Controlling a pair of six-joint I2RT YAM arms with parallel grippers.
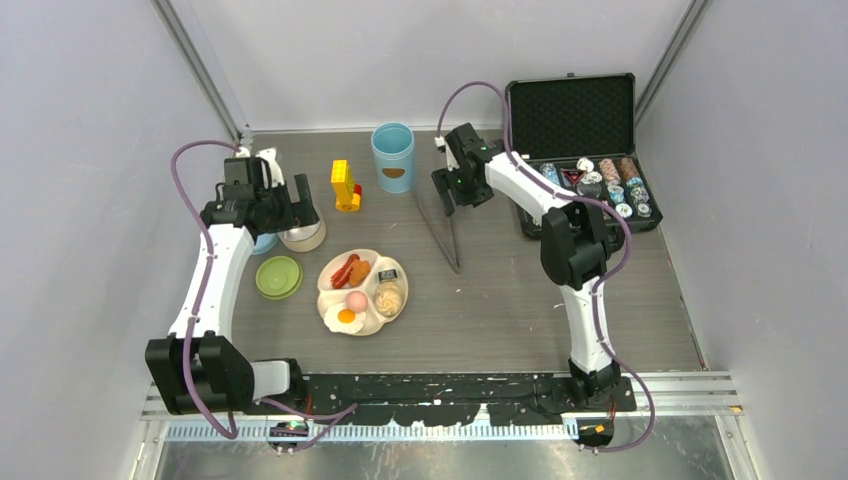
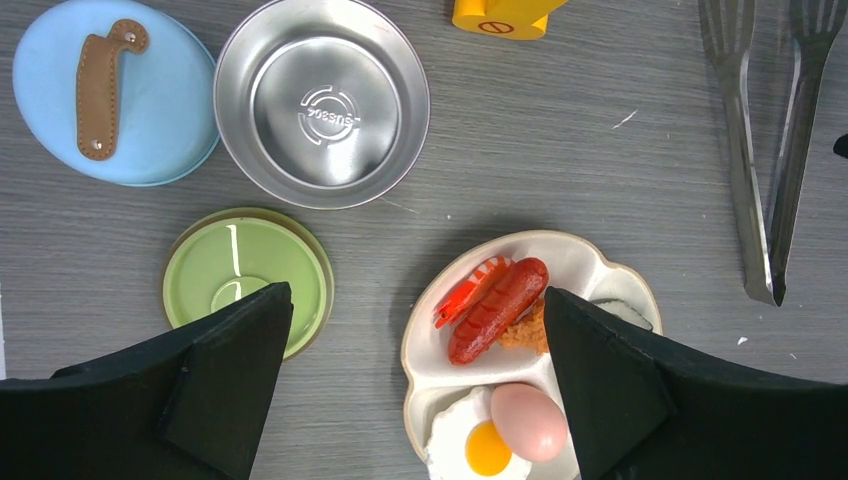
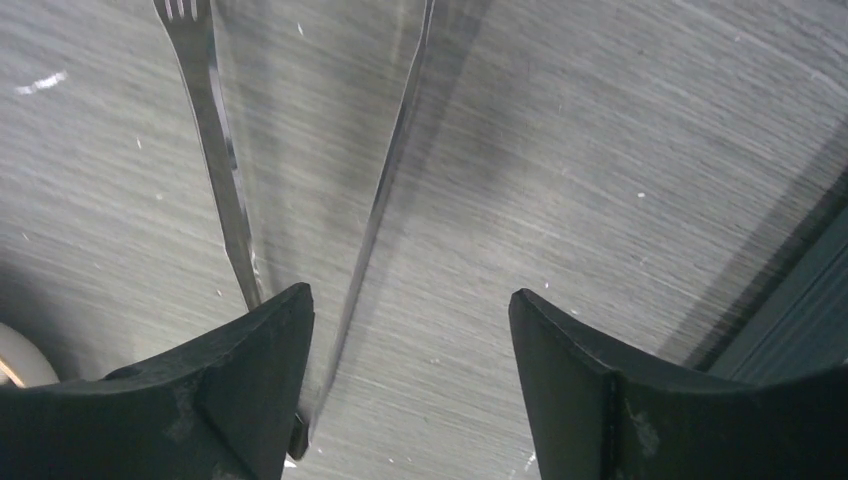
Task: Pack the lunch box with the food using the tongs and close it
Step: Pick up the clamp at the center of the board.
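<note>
Right gripper (image 3: 408, 298) stands with its jaws spread wide, holding nothing, above the tongs (image 2: 745, 180). They lie flat right of the cream plate (image 2: 575, 250): a slim silver V, long axis far-to-near, forked tips far, joined end near.

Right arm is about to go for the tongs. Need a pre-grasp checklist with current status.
1. Right gripper jaws open: ok.
2. Tongs centred between the jaws: not ok, they run off to one side, by one finger.
3. Tongs lying on the table, nothing on them: ok.
4. Height of the jaws above the tongs: cannot tell.
5. Canister upright, blue lid off: ok.
6. Food on the plate, left gripper open and away from the tongs: ok.
</note>
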